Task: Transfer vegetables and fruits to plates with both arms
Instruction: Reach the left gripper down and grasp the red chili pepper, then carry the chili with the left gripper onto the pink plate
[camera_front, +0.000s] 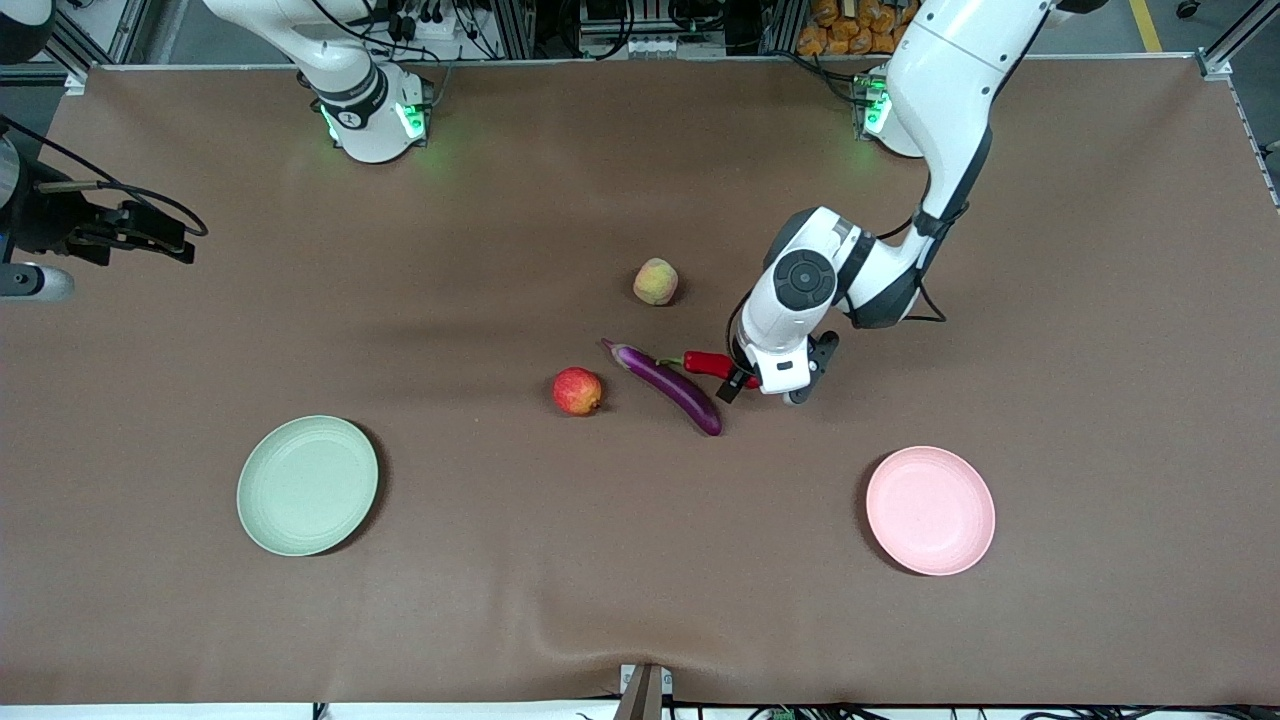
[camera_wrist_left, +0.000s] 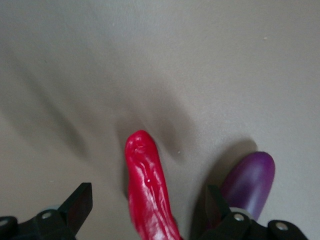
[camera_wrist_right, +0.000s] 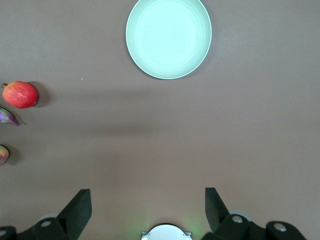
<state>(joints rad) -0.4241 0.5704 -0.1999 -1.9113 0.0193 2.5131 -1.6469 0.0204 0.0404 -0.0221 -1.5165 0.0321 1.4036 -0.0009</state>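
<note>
My left gripper (camera_front: 762, 388) is low over the table, open, with its fingers still above the red chili pepper (camera_front: 708, 363); the pads do not touch it. In the left wrist view the chili (camera_wrist_left: 148, 192) lies between the fingers (camera_wrist_left: 77, 206), and the eggplant's end (camera_wrist_left: 251, 181) is beside one finger. The purple eggplant (camera_front: 672, 390) lies beside the chili. The red apple (camera_front: 577, 390) and the peach (camera_front: 656, 281) sit near the middle. The green plate (camera_front: 308, 485) and the pink plate (camera_front: 930, 510) are empty. My right gripper (camera_wrist_right: 147, 210) is open, empty and held high; the arm waits.
The right wrist view shows the green plate (camera_wrist_right: 168, 37), the apple (camera_wrist_right: 20, 94) and the right arm's green-lit base (camera_wrist_right: 166, 233) on brown cloth. The right arm's dark hand (camera_front: 140, 232) hangs at the front view's edge. The table's front edge has a clamp (camera_front: 645, 690).
</note>
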